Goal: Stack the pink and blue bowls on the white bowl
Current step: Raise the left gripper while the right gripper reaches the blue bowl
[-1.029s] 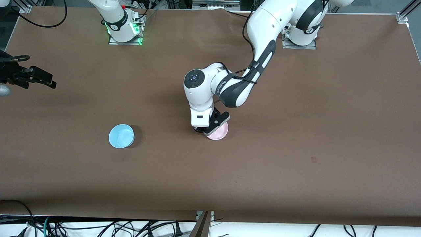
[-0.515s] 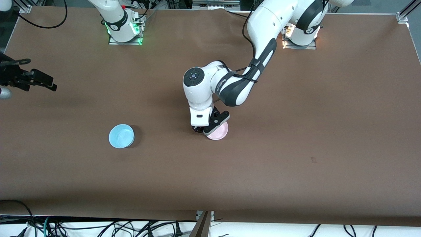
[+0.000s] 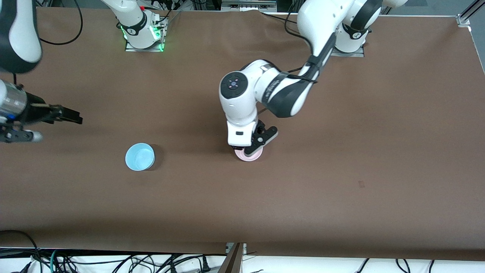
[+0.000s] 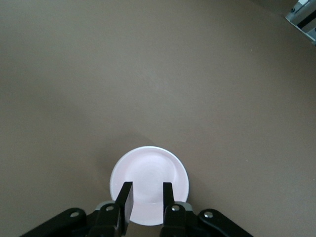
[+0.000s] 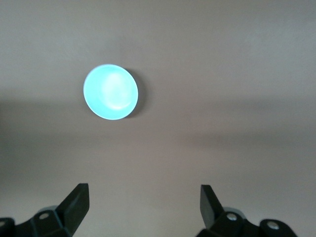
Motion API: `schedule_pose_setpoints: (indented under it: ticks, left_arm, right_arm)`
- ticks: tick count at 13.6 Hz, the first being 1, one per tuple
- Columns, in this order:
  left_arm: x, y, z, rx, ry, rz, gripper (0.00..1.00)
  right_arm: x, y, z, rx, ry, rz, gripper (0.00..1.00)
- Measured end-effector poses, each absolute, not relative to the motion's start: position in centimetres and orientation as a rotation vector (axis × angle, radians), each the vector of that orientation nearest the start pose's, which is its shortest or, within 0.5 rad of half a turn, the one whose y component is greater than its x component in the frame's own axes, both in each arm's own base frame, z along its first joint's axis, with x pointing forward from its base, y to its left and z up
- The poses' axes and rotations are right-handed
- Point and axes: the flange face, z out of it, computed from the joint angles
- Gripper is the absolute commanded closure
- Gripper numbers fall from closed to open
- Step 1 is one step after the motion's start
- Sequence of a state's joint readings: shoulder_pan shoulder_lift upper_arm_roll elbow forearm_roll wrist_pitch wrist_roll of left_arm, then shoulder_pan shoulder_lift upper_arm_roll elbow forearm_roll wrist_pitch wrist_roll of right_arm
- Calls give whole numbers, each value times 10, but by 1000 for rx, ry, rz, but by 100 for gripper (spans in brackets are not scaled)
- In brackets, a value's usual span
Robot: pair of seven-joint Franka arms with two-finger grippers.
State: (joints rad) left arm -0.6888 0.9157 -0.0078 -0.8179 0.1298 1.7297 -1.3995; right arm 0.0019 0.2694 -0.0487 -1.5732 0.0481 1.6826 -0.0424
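Note:
The pink bowl (image 3: 251, 156) sits upright near the middle of the table. My left gripper (image 3: 250, 148) hangs well above it, its fingers partly open and nothing between them. In the left wrist view the pink bowl (image 4: 148, 165) shows round and whole below the left gripper (image 4: 145, 187). The blue bowl (image 3: 140, 156) stands alone toward the right arm's end. My right gripper (image 3: 75, 117) hovers open over bare table near it. In the right wrist view the blue bowl (image 5: 110, 92) lies ahead of the right gripper (image 5: 143, 190). The white bowl is hidden or out of view.
The brown table (image 3: 341, 170) stretches wide around both bowls. The arm bases (image 3: 144, 34) stand along the edge farthest from the front camera. Cables lie below the table's near edge (image 3: 113, 261).
The left arm has risen and its gripper now stands over the pink bowl instead of at its rim. The right arm has swung in over the table toward the blue bowl.

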Motion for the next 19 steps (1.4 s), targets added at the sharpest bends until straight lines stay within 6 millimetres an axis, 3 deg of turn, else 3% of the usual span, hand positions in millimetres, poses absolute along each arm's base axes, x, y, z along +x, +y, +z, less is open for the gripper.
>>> schedule_pose_setpoints:
  ticks: [5, 9, 12, 15, 19]
  left_arm:
    - [627, -418, 445, -2925, -863, -27, 69]
    - [637, -356, 501, -2970, -713, 47, 69]
    - [642, -304, 535, -2997, -589, 98, 69]
    - [649, -256, 556, -3029, -489, 143, 69]
    - [657, -197, 572, -3057, -327, 180, 68]
  right_arm:
    - [665, -3, 372, -3102, -15, 208, 1]
    - [683, 18, 290, -3109, -48, 171, 1]
    - [687, 31, 241, -3115, -69, 157, 4]
    - [686, 33, 218, -3106, -58, 183, 14]
    - [682, 34, 212, -3058, 5, 203, 38]
